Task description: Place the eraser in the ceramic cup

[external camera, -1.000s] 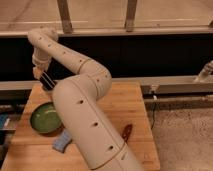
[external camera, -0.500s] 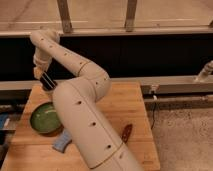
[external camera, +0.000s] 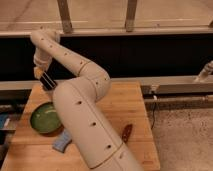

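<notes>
My gripper [external camera: 47,80] hangs over the far left of the wooden table [external camera: 130,102], just behind a green round ceramic dish [external camera: 44,118]. A small yellowish patch shows at the gripper's upper end; I cannot tell what it is. A light blue object [external camera: 62,142] lies on the table in front of the dish, partly behind my arm [external camera: 85,120]. I cannot make out an eraser for certain, and no other cup shows.
A reddish-brown elongated object [external camera: 127,133] lies on the table at the front right. A dark wall and a metal rail [external camera: 175,82] run behind the table. The floor [external camera: 185,130] is to the right of the table's edge.
The gripper has opened partway but stayed in about the same place. The objects on the table have not moved.
</notes>
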`<state>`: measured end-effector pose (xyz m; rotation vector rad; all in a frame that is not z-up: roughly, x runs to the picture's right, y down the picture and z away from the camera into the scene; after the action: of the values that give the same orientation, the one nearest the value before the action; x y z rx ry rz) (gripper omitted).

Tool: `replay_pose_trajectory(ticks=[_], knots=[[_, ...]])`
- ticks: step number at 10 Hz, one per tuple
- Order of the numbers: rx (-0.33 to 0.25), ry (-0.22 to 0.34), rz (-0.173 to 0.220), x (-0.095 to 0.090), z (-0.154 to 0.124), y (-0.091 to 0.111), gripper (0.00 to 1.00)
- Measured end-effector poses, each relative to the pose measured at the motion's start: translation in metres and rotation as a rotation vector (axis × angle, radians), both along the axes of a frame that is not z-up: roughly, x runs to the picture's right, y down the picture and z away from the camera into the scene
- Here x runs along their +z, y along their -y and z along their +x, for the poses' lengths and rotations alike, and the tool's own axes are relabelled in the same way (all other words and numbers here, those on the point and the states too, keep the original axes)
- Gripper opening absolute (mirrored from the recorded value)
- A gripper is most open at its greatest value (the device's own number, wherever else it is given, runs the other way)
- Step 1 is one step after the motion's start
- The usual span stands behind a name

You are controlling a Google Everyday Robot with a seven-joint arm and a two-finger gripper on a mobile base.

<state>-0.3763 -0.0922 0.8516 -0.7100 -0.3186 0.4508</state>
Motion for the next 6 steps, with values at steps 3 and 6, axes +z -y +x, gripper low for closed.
replay_pose_trajectory(ticks=[3, 6], knots=[[-0.003, 0.002, 0.000, -0.0008, -0.0026, -0.0011, 0.78], [-0.002, 0.002, 0.000, -0.0008, -0.0023, -0.0008, 0.80]])
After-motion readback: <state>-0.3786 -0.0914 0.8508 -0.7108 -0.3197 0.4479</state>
